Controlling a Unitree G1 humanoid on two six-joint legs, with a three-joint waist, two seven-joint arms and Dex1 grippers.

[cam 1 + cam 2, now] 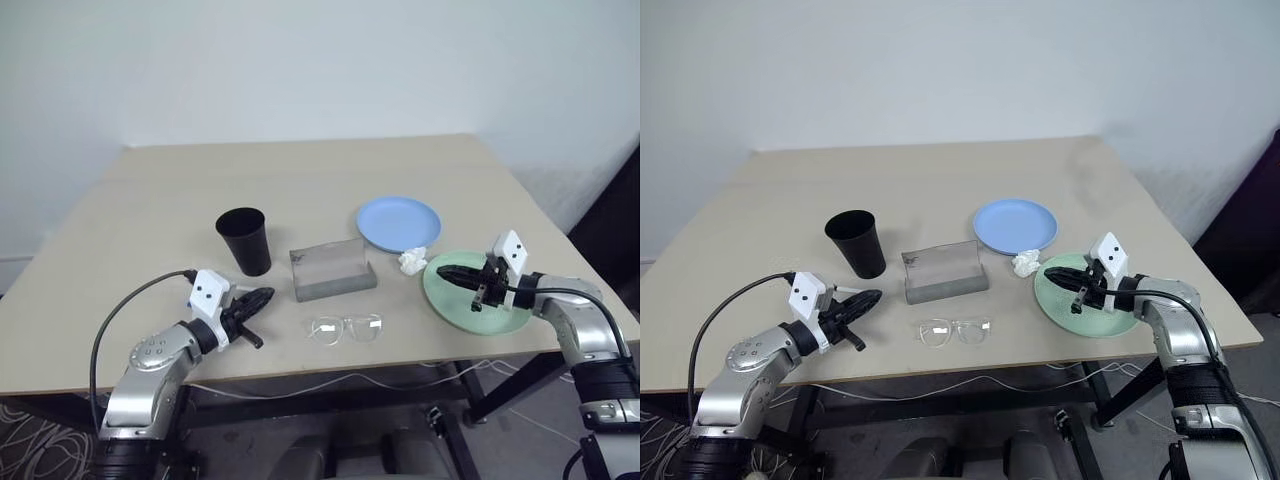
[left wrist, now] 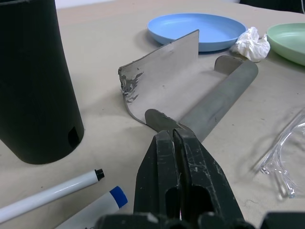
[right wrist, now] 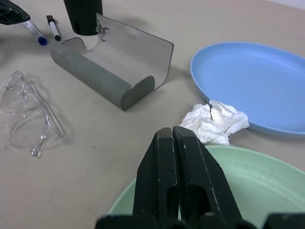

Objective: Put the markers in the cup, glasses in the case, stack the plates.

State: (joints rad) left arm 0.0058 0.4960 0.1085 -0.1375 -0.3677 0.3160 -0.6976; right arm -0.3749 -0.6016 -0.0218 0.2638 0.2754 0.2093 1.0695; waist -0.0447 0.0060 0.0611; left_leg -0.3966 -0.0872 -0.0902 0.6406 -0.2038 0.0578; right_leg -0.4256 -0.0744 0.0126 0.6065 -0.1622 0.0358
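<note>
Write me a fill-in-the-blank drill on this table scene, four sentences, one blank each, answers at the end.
1. The case stands with its lid ____.
2. The crumpled tissue lies between the light blue plate and the ____ plate.
3. The right pincer hovers over the green plate with its fingers ____.
4. The two markers lie on the table beside the black ____, near the shut left pincer.

Missing words: open; green; shut; cup

Left fingers (image 2: 178,176) and right fingers (image 3: 183,176) closed, apparently empty.
</note>
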